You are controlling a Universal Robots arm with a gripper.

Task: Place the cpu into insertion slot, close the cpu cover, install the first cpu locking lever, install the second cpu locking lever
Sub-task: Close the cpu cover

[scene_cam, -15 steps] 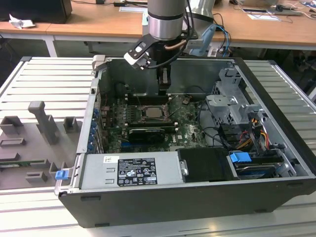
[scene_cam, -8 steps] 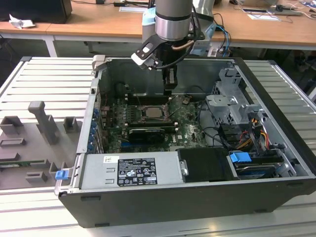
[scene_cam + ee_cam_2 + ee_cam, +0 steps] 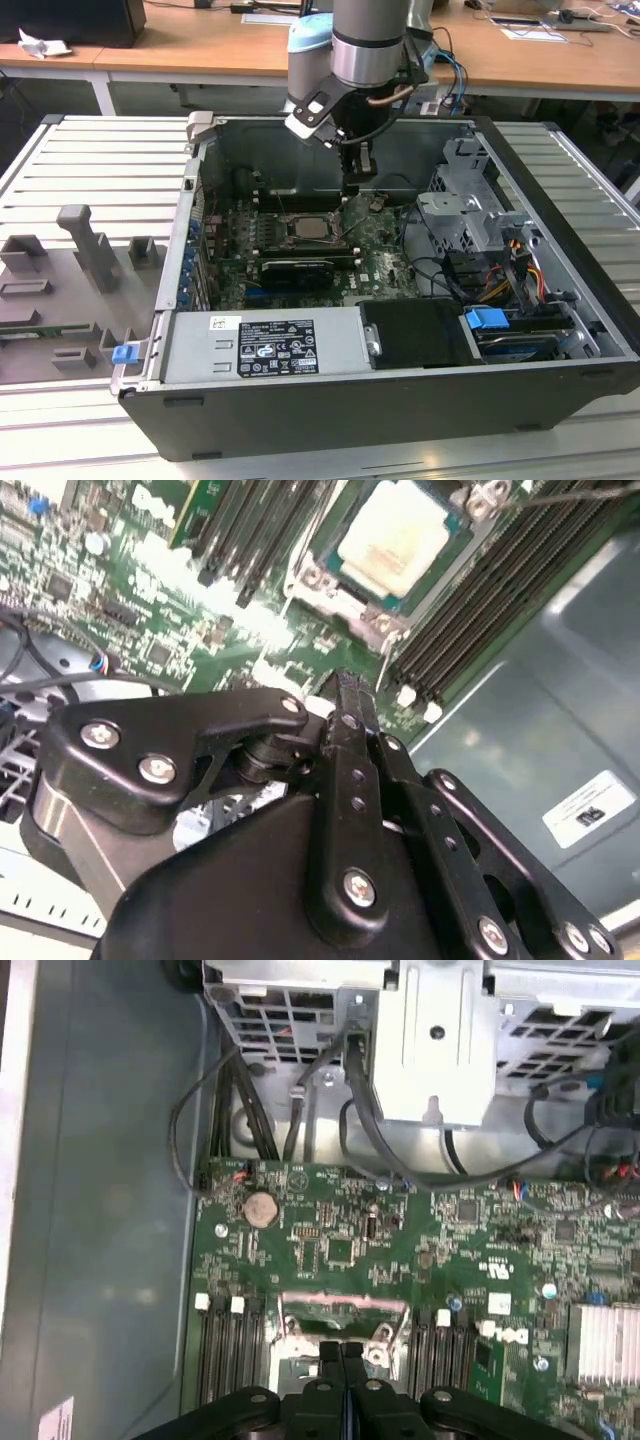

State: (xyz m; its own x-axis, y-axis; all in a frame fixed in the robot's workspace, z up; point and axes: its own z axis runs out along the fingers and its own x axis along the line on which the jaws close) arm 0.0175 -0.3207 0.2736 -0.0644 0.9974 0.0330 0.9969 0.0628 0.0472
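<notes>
An open computer case lies on a ridged worktop. Jaws pressed together, empty, hover near the chip.

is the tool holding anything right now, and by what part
Nothing is held: the tool is shut with nothing between its tips; the cpu lies on the motherboard, free of it.

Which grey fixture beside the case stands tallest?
The T-topped post at the exterior view's left; the other grey blocks around it sit much lower.
</notes>
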